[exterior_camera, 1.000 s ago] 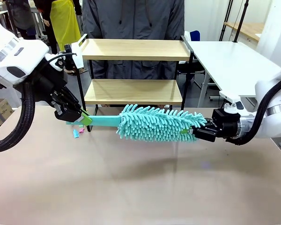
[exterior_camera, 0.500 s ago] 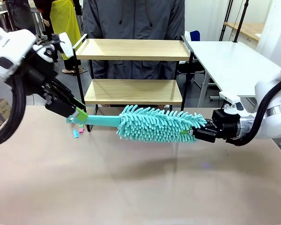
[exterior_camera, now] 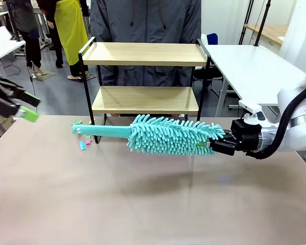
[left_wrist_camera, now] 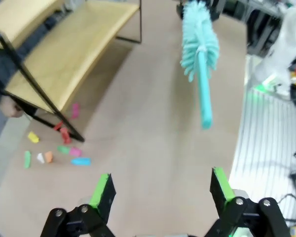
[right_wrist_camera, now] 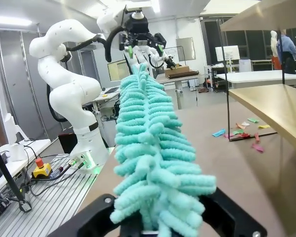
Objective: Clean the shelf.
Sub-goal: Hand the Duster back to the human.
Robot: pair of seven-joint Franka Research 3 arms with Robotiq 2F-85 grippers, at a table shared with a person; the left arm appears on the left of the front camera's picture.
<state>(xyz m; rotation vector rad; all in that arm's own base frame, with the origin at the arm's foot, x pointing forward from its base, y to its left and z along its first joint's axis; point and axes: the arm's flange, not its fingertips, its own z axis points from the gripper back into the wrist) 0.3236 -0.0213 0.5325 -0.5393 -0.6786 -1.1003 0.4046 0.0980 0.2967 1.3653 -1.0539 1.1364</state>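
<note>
Holding a teal fluffy duster (exterior_camera: 168, 135) by its far fluffy end, with the right pincer (exterior_camera: 218, 144) shut tight on it. Sticking out level over the desk (exterior_camera: 143, 204), handle end toward the left, up off the brown top. Seen from the right wrist as a long row of soft teal fingers running away from the black jaws.

Hanging wide open at the far left edge, well apart from the duster handle: the left pincer (exterior_camera: 21, 107), gripping nothing. Showing two green pads (left_wrist_camera: 101, 190) spread far apart in the left wrist view, with only bare desk between them and the duster (left_wrist_camera: 200, 59) farther off.

Standing at the far side of the desk, near the middle: the shelf (exterior_camera: 145, 76), with two light wood boards in a thin black frame. Sitting just behind the duster, though touching or not is hard to tell. Looking bare on both boards.

Lying on the desk by the shelf's left front leg: small bits of coloured scraps (exterior_camera: 84, 143), pink, teal, orange, yellow and green in the left wrist view (left_wrist_camera: 54, 150).

Standing right behind the shelf: a person in a dark grey coat (exterior_camera: 143, 23). Sitting off to the right: a white table (exterior_camera: 250, 66).
</note>
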